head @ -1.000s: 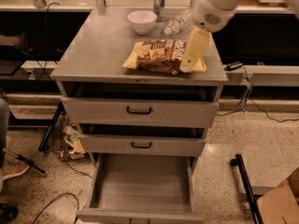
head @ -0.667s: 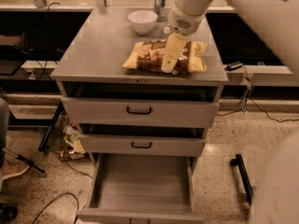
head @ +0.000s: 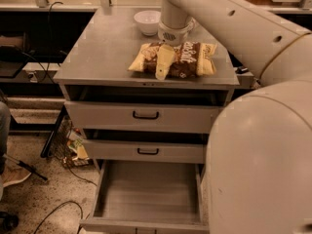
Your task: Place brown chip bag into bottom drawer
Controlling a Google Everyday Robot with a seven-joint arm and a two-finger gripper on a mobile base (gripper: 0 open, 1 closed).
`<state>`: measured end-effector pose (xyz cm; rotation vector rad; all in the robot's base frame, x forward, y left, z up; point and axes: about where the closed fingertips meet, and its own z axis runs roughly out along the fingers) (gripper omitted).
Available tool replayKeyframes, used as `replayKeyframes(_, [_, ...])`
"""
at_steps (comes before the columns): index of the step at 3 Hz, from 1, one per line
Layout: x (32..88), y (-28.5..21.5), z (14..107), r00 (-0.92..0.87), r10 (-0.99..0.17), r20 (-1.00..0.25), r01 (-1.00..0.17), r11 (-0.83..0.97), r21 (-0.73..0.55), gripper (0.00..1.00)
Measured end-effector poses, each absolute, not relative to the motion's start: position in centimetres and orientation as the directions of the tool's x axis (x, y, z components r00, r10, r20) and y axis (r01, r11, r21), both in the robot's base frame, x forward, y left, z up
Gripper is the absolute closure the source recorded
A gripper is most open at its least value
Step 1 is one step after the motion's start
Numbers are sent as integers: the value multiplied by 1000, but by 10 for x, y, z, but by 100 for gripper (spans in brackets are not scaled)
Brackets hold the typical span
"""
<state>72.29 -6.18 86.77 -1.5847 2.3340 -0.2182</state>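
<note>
The brown chip bag (head: pixel 187 58) lies flat on the grey cabinet top (head: pixel 107 48), near its front edge and right of centre. My gripper (head: pixel 164 65) reaches down from the arm above and sits over the left half of the bag, at or just above its surface, hiding part of it. The bottom drawer (head: pixel 146 194) is pulled out wide below, and its plain grey floor shows with nothing in it.
A white bowl (head: pixel 147 21) stands at the back of the cabinet top, just behind the gripper. The two upper drawers (head: pixel 146 116) with black handles are slightly pulled out. My arm's thick body (head: pixel 258 155) fills the right foreground. Cables and clutter (head: pixel 68 145) lie on the floor at left.
My gripper has moved left across the bag, from its right end to its left half. The bag and the drawers have not moved.
</note>
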Motion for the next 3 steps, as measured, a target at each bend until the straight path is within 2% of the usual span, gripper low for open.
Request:
replayKeyframes(2, [738,-72,868,-387,-893,-231,-843,444,-304,50])
replayKeyframes(3, [728,-71,878,-365,-879,-308,-843,452,-291,73])
